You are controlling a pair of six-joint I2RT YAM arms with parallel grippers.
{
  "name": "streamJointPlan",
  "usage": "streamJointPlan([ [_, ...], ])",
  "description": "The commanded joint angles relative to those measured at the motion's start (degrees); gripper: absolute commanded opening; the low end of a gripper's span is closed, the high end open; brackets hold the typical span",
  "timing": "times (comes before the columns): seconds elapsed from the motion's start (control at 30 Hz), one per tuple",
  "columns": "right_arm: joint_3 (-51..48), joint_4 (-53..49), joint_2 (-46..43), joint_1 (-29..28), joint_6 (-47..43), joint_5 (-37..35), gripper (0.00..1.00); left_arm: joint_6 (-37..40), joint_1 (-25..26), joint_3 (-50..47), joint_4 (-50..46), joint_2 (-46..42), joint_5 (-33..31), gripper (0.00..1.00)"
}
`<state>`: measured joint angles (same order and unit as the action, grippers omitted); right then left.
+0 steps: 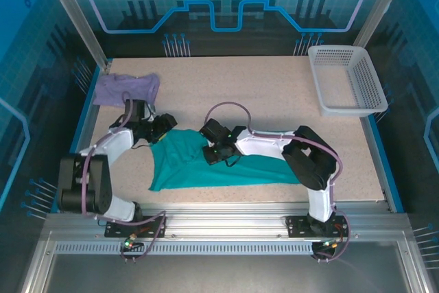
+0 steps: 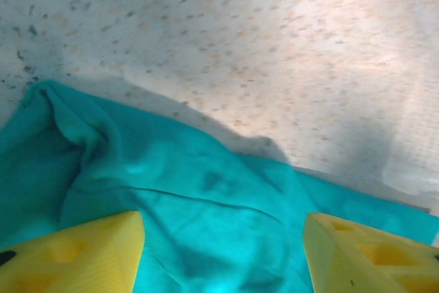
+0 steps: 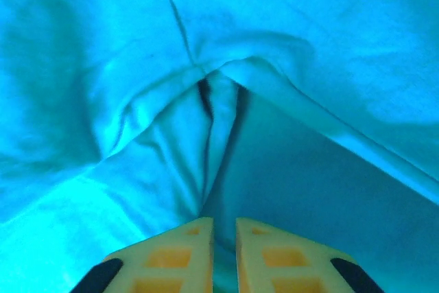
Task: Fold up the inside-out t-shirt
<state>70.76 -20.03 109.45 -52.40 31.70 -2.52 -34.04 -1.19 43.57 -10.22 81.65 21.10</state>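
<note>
The right gripper [image 3: 223, 224] is slightly open over the teal t-shirt [image 1: 182, 166] on the desk [image 1: 274, 94]; the left gripper [image 2: 223, 219] hovers open over its edge.

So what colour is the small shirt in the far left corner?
The shirt is lavender purple; top view.

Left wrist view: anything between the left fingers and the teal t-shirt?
Nothing visible. The left fingers stand open right over the teal t-shirt, near its edge, with only its cloth showing between them. The lavender shirt lies apart, at the table's far left corner. The right fingers are slightly apart over the t-shirt.
</note>
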Motion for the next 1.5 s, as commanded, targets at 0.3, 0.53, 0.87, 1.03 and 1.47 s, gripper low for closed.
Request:
streamJointPlan([
  [0.3, 4.75, 9.40, 2.27, -0.85, -0.72, 7.10, 0.32, -5.26, 4.55, -13.46, 2.83, -8.40, 10.29, 0.45],
  [0.53, 9.37, 5.00, 8.25, -2.18, -1.82, 8.54, 0.31, -4.99, 4.44, -16.51, 3.32, -5.36, 7.52, 0.26],
  [0.87, 9.67, -6.61, 11.02, -1.74, -4.45, 4.01, 0.18, -3.84, 4.36, -20.24, -1.26, -9.03, 3.00, 0.18],
  [1.03, 9.64, -7.28, 9.48, -1.56, -6.59, 4.55, 0.20, -2.86, 4.35, -18.41, -3.94, -13.34, 1.11, 0.26],
  [1.47, 0.62, 3.42, -7.38, -0.11, -8.17, 10.47, 0.60, 0.01, 3.84, -11.17, -15.60, -19.44, -13.46, 0.87],
])
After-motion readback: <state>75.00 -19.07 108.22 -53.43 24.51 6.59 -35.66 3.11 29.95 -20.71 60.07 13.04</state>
